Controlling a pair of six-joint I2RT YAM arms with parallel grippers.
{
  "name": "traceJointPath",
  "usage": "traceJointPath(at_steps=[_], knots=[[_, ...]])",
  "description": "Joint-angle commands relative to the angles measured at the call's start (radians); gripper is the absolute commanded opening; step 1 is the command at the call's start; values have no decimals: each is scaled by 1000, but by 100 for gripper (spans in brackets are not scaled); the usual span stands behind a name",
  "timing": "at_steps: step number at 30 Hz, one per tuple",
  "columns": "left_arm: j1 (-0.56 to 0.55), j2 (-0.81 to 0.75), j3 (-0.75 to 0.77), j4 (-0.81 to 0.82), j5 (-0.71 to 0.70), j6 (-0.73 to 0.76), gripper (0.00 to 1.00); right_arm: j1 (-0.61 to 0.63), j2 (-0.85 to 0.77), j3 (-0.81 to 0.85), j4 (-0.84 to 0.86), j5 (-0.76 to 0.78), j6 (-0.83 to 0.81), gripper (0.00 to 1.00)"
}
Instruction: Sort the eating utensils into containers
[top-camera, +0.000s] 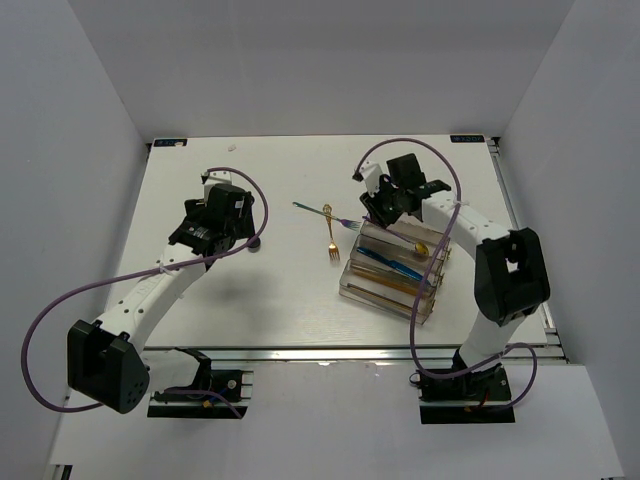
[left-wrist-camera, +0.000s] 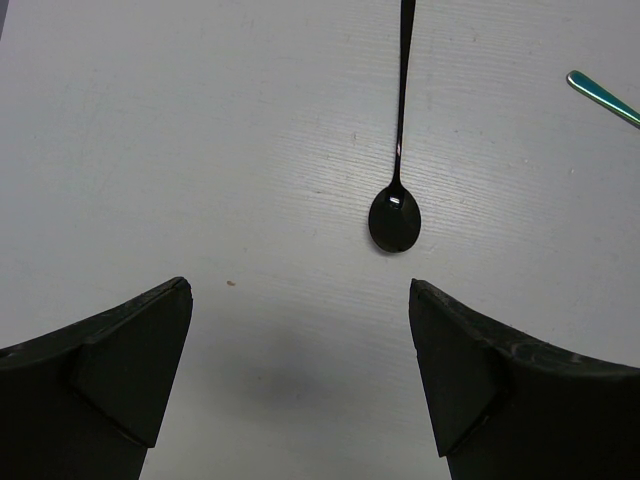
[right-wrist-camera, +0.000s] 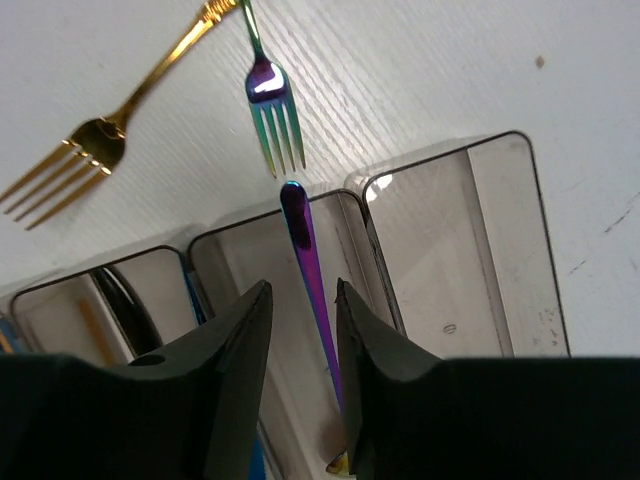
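Right gripper (right-wrist-camera: 303, 290) stood slightly spread around the gold-bowled purple-handled spoon (right-wrist-camera: 297, 215) over the organizer tray (right-wrist-camera: 450, 260), apparently dropping it in; the iridescent fork (right-wrist-camera: 272, 110) beside that tray likely needed grasping next. Left gripper (left-wrist-camera: 300, 290) gaped wide.

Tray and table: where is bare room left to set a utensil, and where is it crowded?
Free: the tray's empty end compartment beside the purple spoon; the table between left arm and tray. Crowded: off the tray's corner, where gold fork and iridescent fork lie.

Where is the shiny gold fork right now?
In the top view, the gold fork lies on the white table, just left of the clear plastic organizer tray, beside the rainbow-coloured fork.
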Motion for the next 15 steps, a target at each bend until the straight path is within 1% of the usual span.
traceJointPath(at_steps=[1, 5, 6, 7, 8, 10, 12, 13, 15], knots=[[3, -33, -7, 16, -5, 10, 98, -11, 46, 25, 27, -10, -19, 38], [3, -33, -7, 16, -2, 12, 98, -13, 84, 41, 33, -16, -25, 38], [3, -33, -9, 16, -2, 12, 98, -13, 96, 42, 33, -13, -23, 36], [3, -34, -9, 16, -2, 13, 98, -13, 99, 45, 27, -13, -23, 29], [3, -34, -9, 16, -2, 13, 98, -13, 101, 42, 27, -13, -25, 28], [3, -34, -7, 16, -2, 13, 98, -13, 98, 26, 28, -12, -31, 22], [3, -34, -7, 17, 0, 13, 98, -14, 86, 10, 37, 2, -34, 12], [3, -34, -7, 17, 1, 15, 98, -13, 83, 6, 34, 11, -43, 5], [3, -33, -10, 17, 3, 15, 98, -13, 61, -5, 27, 30, -48, 3]])
